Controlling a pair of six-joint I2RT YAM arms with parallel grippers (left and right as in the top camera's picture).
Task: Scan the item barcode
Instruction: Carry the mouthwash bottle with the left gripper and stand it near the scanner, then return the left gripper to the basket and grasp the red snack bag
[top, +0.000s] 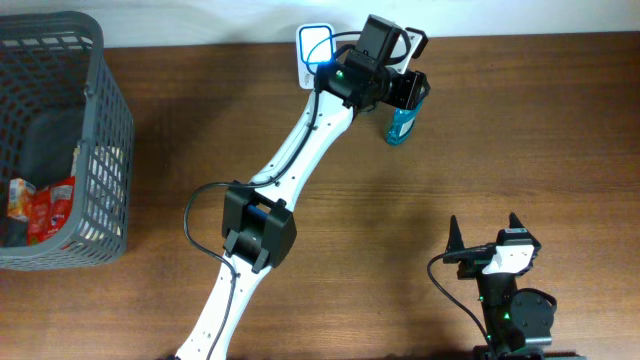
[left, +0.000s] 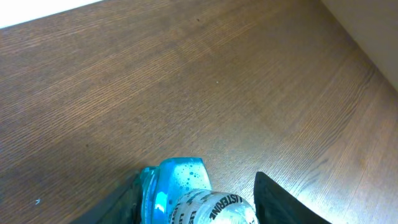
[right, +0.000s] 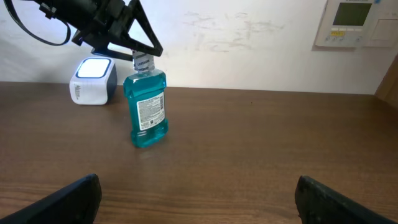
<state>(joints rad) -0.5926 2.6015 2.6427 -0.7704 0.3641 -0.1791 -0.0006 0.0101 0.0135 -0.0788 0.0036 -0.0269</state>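
Bottle (top: 404, 125) top beneath left jaws

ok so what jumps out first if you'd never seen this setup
The teal mouthwash bottle stands toward the far side of the wooden table, with the left pincer straddling its top from above. Just beside it, at the far edge, a small white scanner glows on top. At the table's left end sits a grey basket with red packets inside.

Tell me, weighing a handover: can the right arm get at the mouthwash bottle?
Probably yes: bare table lies between the open right gripper and the bottle, though the left gripper straddles its cap.
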